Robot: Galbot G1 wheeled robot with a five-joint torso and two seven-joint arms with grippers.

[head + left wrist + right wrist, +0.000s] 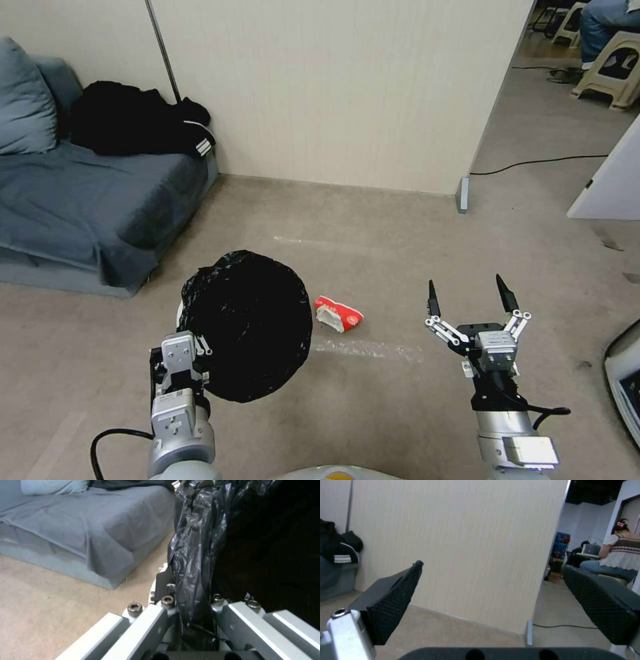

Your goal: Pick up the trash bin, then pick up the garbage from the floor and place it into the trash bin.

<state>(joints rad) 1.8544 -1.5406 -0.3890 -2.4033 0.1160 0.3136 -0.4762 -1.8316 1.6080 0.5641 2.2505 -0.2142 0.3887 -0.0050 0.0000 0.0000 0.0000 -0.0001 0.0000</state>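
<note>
- left gripper point(195, 345) is clamped on the near rim of the trash bin point(248, 325), pinching the black liner point(196, 555) against the wall; bin held off the floor point(373, 400), in front of the robot's left side.
- Rim grip looks deliberate: leaves the mouth free and keeps the liner from slipping.
- Bin mouth faces up toward the head camera, possibly tipped a bit; bin's axis roughly vertical. White wall barely peeks out at the left edge.
- right gripper point(472, 297) hovers above the carpet on the right, fingers spread wide, nothing between them, pointing forward toward the wall point(470, 542). Reads as staged for a pick.
- Garbage: red-and-white wrapper point(339, 313) lies on the floor just right of the bin, between the two grippers. Long axis runs left-right, slightly diagonal; white crumpled end faces the bin side.
</note>
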